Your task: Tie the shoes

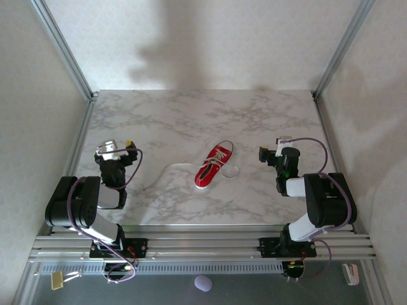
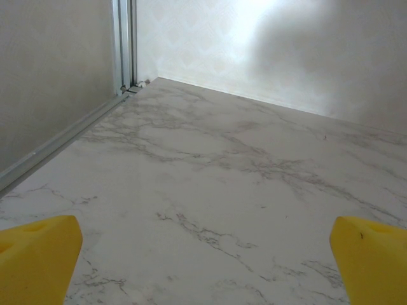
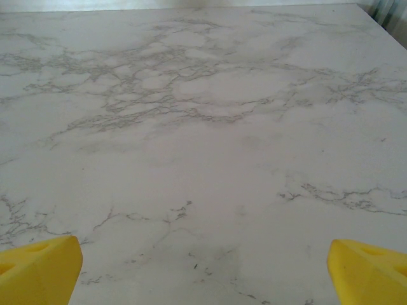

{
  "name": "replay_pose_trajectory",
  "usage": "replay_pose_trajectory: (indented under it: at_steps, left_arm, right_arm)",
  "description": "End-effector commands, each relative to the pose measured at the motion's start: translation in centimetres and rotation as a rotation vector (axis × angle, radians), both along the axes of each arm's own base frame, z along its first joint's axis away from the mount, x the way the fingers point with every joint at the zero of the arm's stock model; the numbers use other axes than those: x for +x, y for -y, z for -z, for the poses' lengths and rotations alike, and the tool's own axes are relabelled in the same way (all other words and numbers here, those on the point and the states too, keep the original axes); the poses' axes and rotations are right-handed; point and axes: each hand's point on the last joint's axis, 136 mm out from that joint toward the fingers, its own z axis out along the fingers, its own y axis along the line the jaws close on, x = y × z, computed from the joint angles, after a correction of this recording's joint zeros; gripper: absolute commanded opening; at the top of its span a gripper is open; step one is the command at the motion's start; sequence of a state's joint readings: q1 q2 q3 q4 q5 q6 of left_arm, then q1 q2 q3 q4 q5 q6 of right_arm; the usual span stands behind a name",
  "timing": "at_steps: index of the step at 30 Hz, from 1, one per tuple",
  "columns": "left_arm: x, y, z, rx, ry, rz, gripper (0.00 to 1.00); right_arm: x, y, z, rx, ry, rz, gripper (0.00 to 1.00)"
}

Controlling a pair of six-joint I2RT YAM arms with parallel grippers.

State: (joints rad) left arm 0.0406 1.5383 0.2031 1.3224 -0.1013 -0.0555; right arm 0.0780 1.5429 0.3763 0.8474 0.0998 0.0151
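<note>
1. White-and-grey veined marble tabletop [image 1: 191,121] fills the workspace. It is closed in by pale walls, with slanted aluminium frame posts [image 1: 63,47] at the far corners.
2. The small red canvas sneaker with a white sole edge [image 1: 213,166] lies near the middle of the table. It is set diagonally, one end toward the near left and the other toward the far right.
3. Its white laces [image 1: 166,170] are loose. One strand trails across the marble to the left of the shoe, and a pale loop lies just beside its right side.
4. The left gripper [image 1: 119,146] is raised over the table's left part, well apart from the sneaker.
5. In the left wrist view, the left gripper's [image 2: 203,260] yellow fingertips [image 2: 38,257] sit at opposite bottom corners. The jaws are spread wide with bare marble between them.
6. The right gripper [image 1: 272,149] is on the shoe's right, near it but not touching.
7. In the right wrist view, the right gripper's [image 3: 203,264] yellow fingertips [image 3: 38,264] are likewise far apart, with nothing held.
8. Both arms are mounted on a silver aluminium rail [image 1: 203,244] along the near edge.
9. Below the rail lies a small lilac rounded object [image 1: 203,283].
</note>
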Motion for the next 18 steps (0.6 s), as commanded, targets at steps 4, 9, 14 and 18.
replay_pose_trajectory:
  at_steps: [4, 9, 14, 18]
  left_arm:
    - [0.39, 0.28, -0.27, 0.0, 0.005, 0.013, 0.99]
    - [0.38, 0.28, -0.27, -0.001, 0.005, 0.013, 0.99]
    - [0.37, 0.28, -0.28, 0.0, 0.006, 0.013, 1.0]
    - [0.3, 0.41, -0.32, 0.006, 0.007, 0.018, 1.0]
  right_arm:
    - [0.47, -0.02, -0.51, 0.007, 0.013, -0.003, 0.99]
    - [0.49, 0.02, -0.56, 0.006, 0.015, -0.002, 0.99]
    - [0.5, 0.03, -0.64, 0.004, 0.019, -0.001, 0.99]
    - [0.41, 0.09, -0.62, 0.0, 0.022, 0.003, 0.99]
